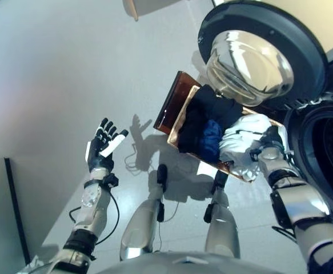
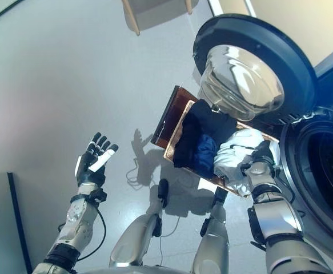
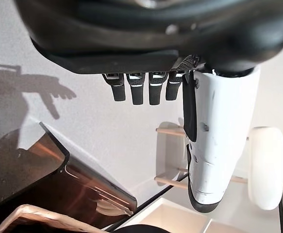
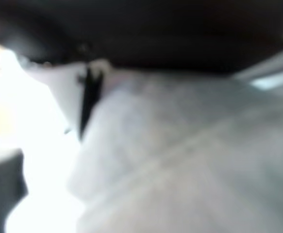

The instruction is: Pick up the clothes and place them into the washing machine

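Pressing into white garment (image 1: 243, 140), right hand (image 1: 271, 142) buried.

one washing machine (image 1: 320, 160), one basket (image 1: 175, 105), three garments: white (image 1: 243, 140), black (image 1: 212, 108), blue (image 1: 212, 140)

White garment (image 1: 243, 140), black garment (image 1: 215, 108), dark blue garment (image 1: 211, 140), amber-brown tray (image 1: 172, 103), pale grey floor (image 1: 52, 68), black-rimmed washer door (image 1: 303, 40)

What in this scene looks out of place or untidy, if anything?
Nothing looks damaged or spilled. The clothes are simply heaped: a black garment and a blue one lie piled in the basket, and the white garment under the right hand bulges over its rim. The washing machine door stands open; the left hand is idle.
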`<state>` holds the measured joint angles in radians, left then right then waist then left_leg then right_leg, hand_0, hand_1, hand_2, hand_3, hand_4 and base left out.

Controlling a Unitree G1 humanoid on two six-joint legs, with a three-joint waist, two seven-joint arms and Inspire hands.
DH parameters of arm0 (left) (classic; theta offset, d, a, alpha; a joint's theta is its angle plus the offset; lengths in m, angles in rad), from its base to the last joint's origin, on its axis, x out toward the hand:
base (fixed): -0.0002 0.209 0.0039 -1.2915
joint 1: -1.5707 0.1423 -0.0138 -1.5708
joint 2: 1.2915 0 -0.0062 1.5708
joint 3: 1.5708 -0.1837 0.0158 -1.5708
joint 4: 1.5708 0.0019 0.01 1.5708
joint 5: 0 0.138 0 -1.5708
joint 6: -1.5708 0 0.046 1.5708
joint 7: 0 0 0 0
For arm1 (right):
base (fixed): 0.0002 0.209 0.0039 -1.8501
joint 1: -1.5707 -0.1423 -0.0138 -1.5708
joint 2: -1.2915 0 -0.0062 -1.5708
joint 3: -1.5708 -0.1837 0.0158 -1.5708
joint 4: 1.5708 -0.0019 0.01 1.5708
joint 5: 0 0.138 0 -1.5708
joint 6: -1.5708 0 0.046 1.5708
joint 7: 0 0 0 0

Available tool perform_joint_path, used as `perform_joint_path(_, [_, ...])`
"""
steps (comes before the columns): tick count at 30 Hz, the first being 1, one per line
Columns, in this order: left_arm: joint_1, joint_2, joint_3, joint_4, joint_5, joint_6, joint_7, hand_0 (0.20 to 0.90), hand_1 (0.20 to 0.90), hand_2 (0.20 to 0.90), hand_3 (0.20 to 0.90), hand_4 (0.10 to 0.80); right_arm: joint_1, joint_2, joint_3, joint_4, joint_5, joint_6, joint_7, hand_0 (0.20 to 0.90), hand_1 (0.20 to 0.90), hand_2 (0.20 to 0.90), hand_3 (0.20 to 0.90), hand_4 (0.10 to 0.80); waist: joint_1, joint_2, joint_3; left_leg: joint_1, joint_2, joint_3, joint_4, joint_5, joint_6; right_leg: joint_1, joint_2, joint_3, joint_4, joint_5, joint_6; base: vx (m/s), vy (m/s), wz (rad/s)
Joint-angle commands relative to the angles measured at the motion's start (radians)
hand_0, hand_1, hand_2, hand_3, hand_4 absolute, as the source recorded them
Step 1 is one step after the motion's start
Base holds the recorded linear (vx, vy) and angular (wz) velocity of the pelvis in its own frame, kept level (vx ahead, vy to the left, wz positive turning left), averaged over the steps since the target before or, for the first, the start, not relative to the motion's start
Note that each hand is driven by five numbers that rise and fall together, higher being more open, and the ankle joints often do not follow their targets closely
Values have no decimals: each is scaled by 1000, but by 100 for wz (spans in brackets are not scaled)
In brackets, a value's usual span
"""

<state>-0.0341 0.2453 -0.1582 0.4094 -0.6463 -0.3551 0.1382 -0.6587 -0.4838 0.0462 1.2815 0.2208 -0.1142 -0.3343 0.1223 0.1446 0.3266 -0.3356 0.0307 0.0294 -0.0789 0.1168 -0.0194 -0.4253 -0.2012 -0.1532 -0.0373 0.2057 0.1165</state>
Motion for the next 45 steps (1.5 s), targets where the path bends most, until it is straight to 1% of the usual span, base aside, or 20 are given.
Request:
perform_joint_path(1, [5, 13, 66, -24, -10, -91, 17, 900, 900, 900, 900, 800, 57, -25, -68, -116, 192, -150, -59, 200, 200, 200, 200, 300, -32, -6, -56, 65, -6, -10, 0, -71, -57, -23, -52, 69, 128, -67, 46, 31, 25, -29])
perform_joint_path(2, [6, 9, 70, -16, -12, -95, 18, 900, 900, 900, 900, 800, 84, -12, -106, -132, 246, -173, -55, 200, 200, 200, 200, 300, -37, -7, -60, 72, -6, -5, 0, -74, -56, -18, -51, 71, 127, -68, 47, 29, 24, -29])
perform_joint_path(3, [5, 10, 70, -15, -12, -95, 18, 900, 900, 900, 900, 800, 85, -11, -107, -133, 246, -173, -55, 200, 200, 200, 200, 300, -36, -9, -61, 70, -7, -5, -1, -70, -56, -20, -52, 72, 124, -63, 47, 35, 16, -23])
perform_joint_path(4, [7, 0, 89, 9, -27, -102, 23, 900, 900, 900, 900, 800, 154, 27, -184, -200, 327, -226, -67, 200, 200, 200, 200, 300, -53, -6, -68, 95, -4, 2, -2, -82, -55, -6, -50, 80, 124, -71, 50, 19, 17, -15])
perform_joint_path(5, [7, 1, 88, 9, -27, -103, 23, 900, 900, 900, 900, 800, 157, 28, -185, -203, 327, -226, -68, 200, 200, 200, 200, 300, -52, -9, -70, 92, -6, 2, -4, -77, -55, -8, -51, 81, 121, -65, 49, 55, 12, -24])
perform_joint_path(6, [7, -5, 100, 26, -23, -105, 30, 900, 900, 900, 900, 800, 219, 69, -219, -267, 370, -264, -62, 200, 200, 200, 200, 300, -70, -12, -78, 105, -3, 9, -5, -79, -54, 1, -53, 88, 121, -66, 50, 20, -3, -13])
perform_joint_path(8, [12, -6, 103, 30, -17, -108, 33, 900, 900, 900, 900, 800, 263, 93, -240, -303, 387, -279, -60, 200, 200, 200, 200, 300, -77, -16, -83, 113, -4, 11, -6, -81, -53, 7, -52, 92, 121, -69, 50, 27, 3, -13])
perform_joint_path(12, [24, -21, 117, 24, -18, -115, 44, 900, 900, 900, 900, 800, 340, 182, -321, -413, 552, -374, -44, 200, 200, 200, 200, 300, -98, -17, -102, 128, -10, 23, -5, -93, -49, 6, -55, 110, 122, -71, 51, 23, 16, -15])
perform_joint_path(15, [32, -25, 119, 16, -17, -115, 44, 900, 900, 900, 900, 800, 332, 204, -369, -412, 651, -414, -27, 200, 200, 200, 200, 300, -101, -12, -106, 127, -12, 27, -5, -96, -47, 1, -56, 116, 122, -70, 52, 0, 18, -7])
perform_joint_path(19, [46, -40, 112, 17, -42, -107, 40, 900, 900, 900, 900, 800, 282, 246, -456, -431, 871, -500, 10, 200, 200, 200, 200, 300, -100, 4, -113, 119, -18, 33, -6, -101, -45, -16, -55, 125, 119, -67, 52, 5, 18, -9])
perform_joint_path(21, [54, -45, 105, 12, -54, -104, 34, 900, 900, 900, 900, 800, 255, 245, -509, -434, 950, -542, 13, 200, 200, 200, 200, 300, -99, 13, -112, 112, -18, 32, -6, -100, -47, -24, -56, 125, 117, -67, 52, 0, 0, 0])
perform_joint_path(24, [57, -47, 91, 16, -66, -102, 24, 900, 900, 900, 900, 800, 210, 235, -538, -435, 1003, -569, 11, 200, 200, 200, 200, 300, -97, 25, -110, 101, -19, 34, -8, -99, -50, -36, -55, 125, 113, -65, 51, 0, 5, -2])
perform_joint_path(28, [56, -41, 74, -3, -71, -106, 14, 900, 900, 900, 900, 800, 147, 177, -558, -396, 1020, -570, 3, 200, 200, 200, 200, 300, -88, 40, -105, 82, -19, 37, -8, -97, -53, -58, -52, 129, 112, -62, 50, 3, 0, -4])
perform_joint_path(32, [55, -24, 46, -39, -78, -121, 0, 900, 900, 900, 900, 800, 43, 69, -585, -327, 1037, -588, -34, 200, 200, 200, 200, 300, -69, 66, -98, 47, -19, 36, -8, -90, -62, -94, -49, 136, 114, -66, 48, 2, -8, 0])
perform_joint_path(33, [54, -25, 45, -39, -78, -121, 0, 900, 900, 900, 900, 800, 41, 66, -585, -324, 1037, -587, -33, 200, 200, 200, 200, 300, -68, 67, -98, 46, -19, 36, -8, -90, -62, -96, -49, 137, 115, -66, 48, 0, 0, 0])
perform_joint_path(34, [56, -16, 35, -61, -78, -128, -4, 900, 900, 900, 900, 800, 10, 24, -584, -309, 1025, -588, -54, 200, 200, 200, 200, 300, -64, 78, -94, 34, -21, 35, -8, -88, -66, -112, -51, 139, 116, -66, 47, -1, 6, 4])
perform_joint_path(36, [51, -15, 20, -77, -77, -132, -6, 900, 900, 900, 900, 800, -34, -40, -585, -258, 1006, -573, -88, 200, 200, 200, 200, 300, -52, 94, -95, 7, -26, 35, -8, -83, -73, -136, -54, 141, 117, -65, 46, -9, 0, 7])
perform_joint_path(37, [50, -17, 19, -77, -77, -132, -6, 900, 900, 900, 900, 800, -36, -43, -584, -256, 1005, -572, -89, 200, 200, 200, 200, 300, -51, 95, -96, 5, -26, 35, -8, -83, -73, -138, -54, 142, 117, -65, 46, -12, -9, 7])
perform_joint_path(44, [36, 12, 11, -189, -58, -160, 4, 900, 900, 900, 900, 800, -154, -248, -546, -155, 921, -525, -210, 200, 200, 200, 200, 300, -21, 150, -93, -97, -30, 31, -8, -65, -102, -255, -63, 163, 125, -61, 44, -9, -12, 5])
perform_joint_path(45, [36, 10, 11, -191, -57, -159, 5, 900, 900, 900, 900, 800, -157, -251, -544, -152, 920, -524, -211, 200, 200, 200, 200, 300, -19, 150, -95, -100, -30, 31, -8, -65, -102, -260, -63, 164, 127, -61, 44, -6, -19, 8])
